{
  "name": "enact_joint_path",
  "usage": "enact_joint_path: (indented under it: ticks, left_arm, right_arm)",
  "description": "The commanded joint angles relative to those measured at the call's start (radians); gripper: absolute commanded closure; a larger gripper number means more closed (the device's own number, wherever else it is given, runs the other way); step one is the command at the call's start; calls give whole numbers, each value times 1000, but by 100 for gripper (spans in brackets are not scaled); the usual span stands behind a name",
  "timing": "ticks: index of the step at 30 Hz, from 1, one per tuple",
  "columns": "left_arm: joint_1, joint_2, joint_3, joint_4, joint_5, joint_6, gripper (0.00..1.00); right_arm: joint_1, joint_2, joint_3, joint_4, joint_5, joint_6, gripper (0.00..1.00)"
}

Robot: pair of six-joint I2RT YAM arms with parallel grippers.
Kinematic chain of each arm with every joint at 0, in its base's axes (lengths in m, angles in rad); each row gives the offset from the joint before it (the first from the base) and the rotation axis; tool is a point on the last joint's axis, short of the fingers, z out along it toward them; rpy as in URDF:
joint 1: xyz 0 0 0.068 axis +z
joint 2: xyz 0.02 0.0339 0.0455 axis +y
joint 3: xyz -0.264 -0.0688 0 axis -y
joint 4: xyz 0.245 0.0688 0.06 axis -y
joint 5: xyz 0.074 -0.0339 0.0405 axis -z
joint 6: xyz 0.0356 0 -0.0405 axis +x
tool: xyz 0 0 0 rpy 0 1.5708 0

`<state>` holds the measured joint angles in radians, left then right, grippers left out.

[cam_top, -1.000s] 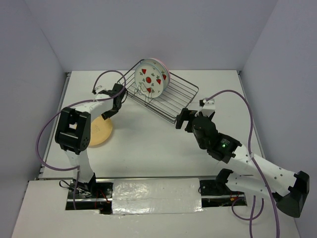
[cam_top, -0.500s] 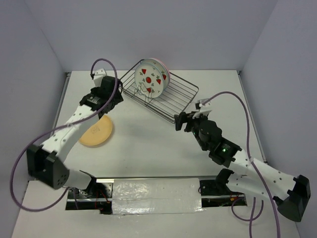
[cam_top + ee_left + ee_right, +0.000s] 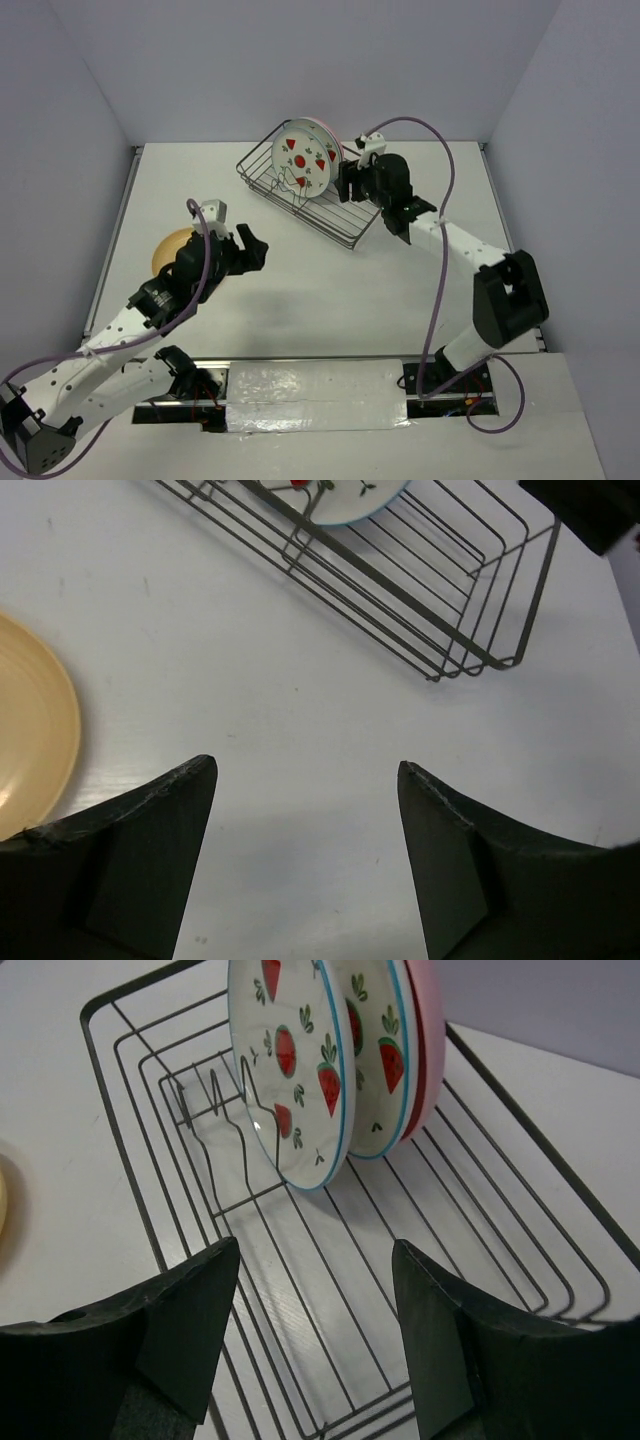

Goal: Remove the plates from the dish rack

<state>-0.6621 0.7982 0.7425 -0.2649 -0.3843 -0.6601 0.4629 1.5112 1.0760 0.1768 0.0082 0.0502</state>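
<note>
At the far middle of the white table [image 3: 300, 300] the dark wire dish rack [image 3: 338, 217] sits skewed, its long side running from far left to near right. Three plates stand on edge at its far-left end, propped in the wavy wire divider [image 3: 228, 1100]. In front is a white plate [image 3: 290, 1070] printed with red fruit and green leaves. Close behind it stands a second fruit-print plate [image 3: 378, 1060], and at the back a plain pink plate [image 3: 428, 1040] with little more than its rim showing. The front plate stands a small gap apart from the two behind it. The rest of the rack, toward its right end, is bare wire.

The right gripper [image 3: 312, 1250] hovers at the rack's right end, pointing left toward the plates. Its two dark fingers are spread wide with nothing between them, and they are apart from the front plate. Whether the fingertips are above the rack's rim or just inside it cannot be told.

On the left of the table, nearer than the rack, the tan-orange plate [image 3: 165, 250] lies flat, partly hidden under the left arm [image 3: 150, 305]. The left gripper [image 3: 305, 768] hangs just right of that plate over bare table, well apart from the rack. Its fingers are also wide apart and empty. In the left wrist view the tan-orange plate's rim lies beside one finger, and the rack's near corner crosses the top.
</note>
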Motion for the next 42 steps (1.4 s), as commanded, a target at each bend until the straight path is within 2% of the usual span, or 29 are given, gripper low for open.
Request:
enact_joint_path:
  ticks: [1, 3, 9, 18, 34, 42]
  left_arm:
    - [-10, -62, -78, 162, 84, -39, 15]
    - [-11, -80, -144, 300, 160, -32, 15]
    - [-13, -67, -213, 380, 160, 2, 15]
    - [-14, -125, -276, 395, 117, 5, 16]
    - [-13, -182, -296, 397, 108, -18, 15]
    - [-13, -205, -308, 409, 137, -27, 15]
  right_arm:
    - [-44, 85, 114, 36, -223, -32, 31]
    - [-59, 113, 154, 35, -247, -39, 32]
    - [-78, 217, 263, 13, -307, -76, 32]
    - [-89, 377, 418, -14, -309, -92, 32]
    - [-99, 546, 590, -74, -283, -142, 34]
    - [-102, 619, 644, -76, -320, -115, 41]
